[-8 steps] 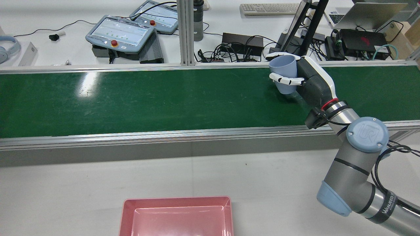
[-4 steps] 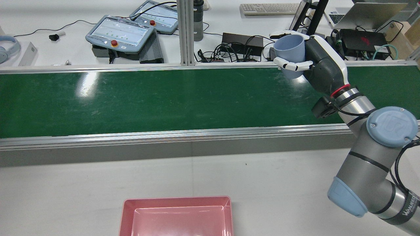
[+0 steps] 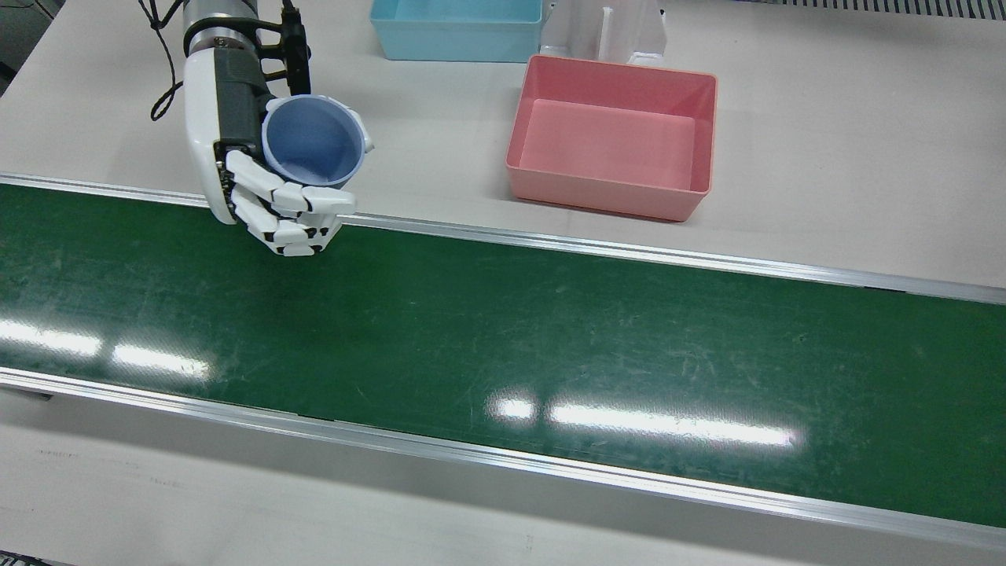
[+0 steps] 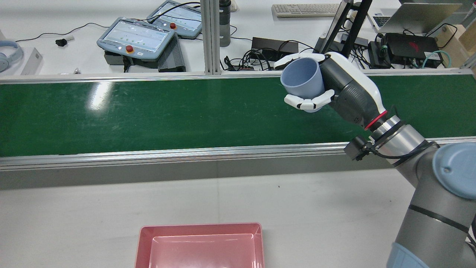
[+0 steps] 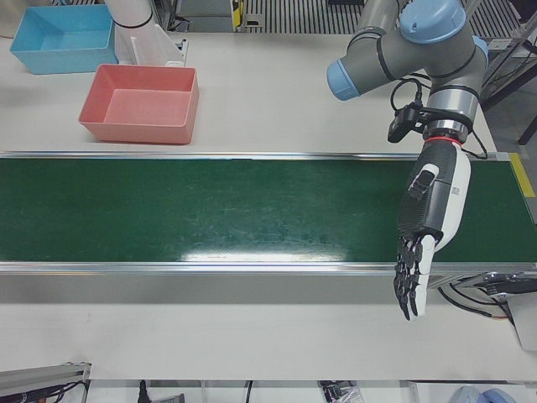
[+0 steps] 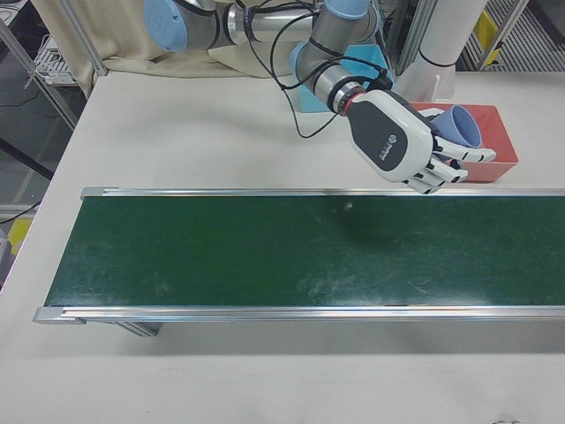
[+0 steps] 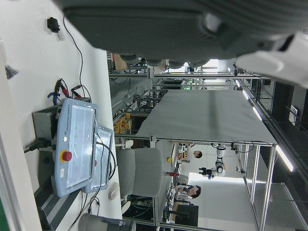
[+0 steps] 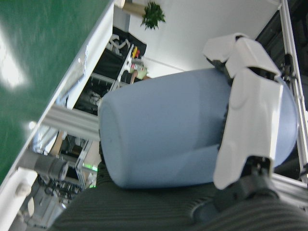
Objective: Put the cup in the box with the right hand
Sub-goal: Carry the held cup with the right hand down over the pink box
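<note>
- With its white fingers (image 4: 308,102) wrapped round the pale blue plastic cup (image 4: 302,78), the right hand (image 4: 336,89) grasps it in the air above the green conveyor belt (image 4: 148,115), mouth tilted.
- The left hand (image 5: 428,220) hangs with fingers straight and spread, holding nothing, over the belt's other end.
- The pink rectangular plastic box (image 3: 614,137) sits empty on the white worktop (image 3: 825,157), well apart from the cup.
- A light blue bin (image 3: 458,28) stands behind it.

Bright overhead light glares on the green belt (image 3: 503,330)
</note>
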`<act>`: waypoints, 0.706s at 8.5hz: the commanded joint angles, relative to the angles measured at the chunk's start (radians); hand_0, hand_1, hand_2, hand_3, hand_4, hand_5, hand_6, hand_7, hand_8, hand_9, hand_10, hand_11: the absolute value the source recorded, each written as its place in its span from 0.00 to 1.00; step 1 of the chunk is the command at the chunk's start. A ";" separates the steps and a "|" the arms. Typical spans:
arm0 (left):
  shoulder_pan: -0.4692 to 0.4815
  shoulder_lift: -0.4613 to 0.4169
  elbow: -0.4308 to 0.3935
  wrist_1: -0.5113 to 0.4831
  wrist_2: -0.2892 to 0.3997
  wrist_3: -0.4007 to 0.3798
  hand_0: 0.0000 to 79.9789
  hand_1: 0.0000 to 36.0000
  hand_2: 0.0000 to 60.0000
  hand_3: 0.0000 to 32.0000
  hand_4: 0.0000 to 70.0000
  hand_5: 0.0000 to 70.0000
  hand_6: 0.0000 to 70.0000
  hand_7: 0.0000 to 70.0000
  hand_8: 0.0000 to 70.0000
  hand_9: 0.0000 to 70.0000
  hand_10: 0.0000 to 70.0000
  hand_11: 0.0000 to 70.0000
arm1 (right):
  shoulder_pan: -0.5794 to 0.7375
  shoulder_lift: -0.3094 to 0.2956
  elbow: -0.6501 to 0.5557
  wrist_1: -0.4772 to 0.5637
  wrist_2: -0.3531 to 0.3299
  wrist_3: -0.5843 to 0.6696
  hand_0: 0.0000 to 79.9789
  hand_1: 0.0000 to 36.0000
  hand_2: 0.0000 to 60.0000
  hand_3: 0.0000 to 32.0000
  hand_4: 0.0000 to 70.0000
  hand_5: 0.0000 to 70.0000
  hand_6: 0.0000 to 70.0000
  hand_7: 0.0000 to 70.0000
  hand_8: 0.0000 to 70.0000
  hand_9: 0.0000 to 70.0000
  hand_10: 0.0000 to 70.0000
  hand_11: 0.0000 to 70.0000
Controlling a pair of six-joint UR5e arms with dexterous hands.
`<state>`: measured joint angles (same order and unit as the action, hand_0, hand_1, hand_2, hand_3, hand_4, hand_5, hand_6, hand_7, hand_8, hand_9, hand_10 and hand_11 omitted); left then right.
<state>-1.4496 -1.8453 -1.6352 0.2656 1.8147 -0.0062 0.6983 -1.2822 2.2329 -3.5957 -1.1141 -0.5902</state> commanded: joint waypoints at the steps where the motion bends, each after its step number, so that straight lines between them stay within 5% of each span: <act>1: 0.000 0.000 0.000 0.001 0.000 0.000 0.00 0.00 0.00 0.00 0.00 0.00 0.00 0.00 0.00 0.00 0.00 0.00 | -0.312 0.004 0.094 -0.003 -0.006 -0.174 0.96 1.00 1.00 0.00 0.15 0.34 0.51 1.00 0.83 1.00 0.58 0.88; 4: 0.000 0.000 0.000 0.000 0.000 0.000 0.00 0.00 0.00 0.00 0.00 0.00 0.00 0.00 0.00 0.00 0.00 0.00 | -0.494 -0.008 0.073 -0.003 0.063 -0.249 0.95 1.00 1.00 0.00 0.15 0.34 0.51 1.00 0.82 1.00 0.59 0.88; 6: 0.000 0.000 0.001 0.000 0.000 0.000 0.00 0.00 0.00 0.00 0.00 0.00 0.00 0.00 0.00 0.00 0.00 0.00 | -0.537 0.003 -0.051 0.021 0.074 -0.266 0.77 1.00 1.00 0.00 0.08 0.32 0.47 1.00 0.79 1.00 0.55 0.83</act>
<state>-1.4492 -1.8454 -1.6349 0.2659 1.8147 -0.0065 0.2219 -1.2865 2.2919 -3.5953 -1.0571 -0.8288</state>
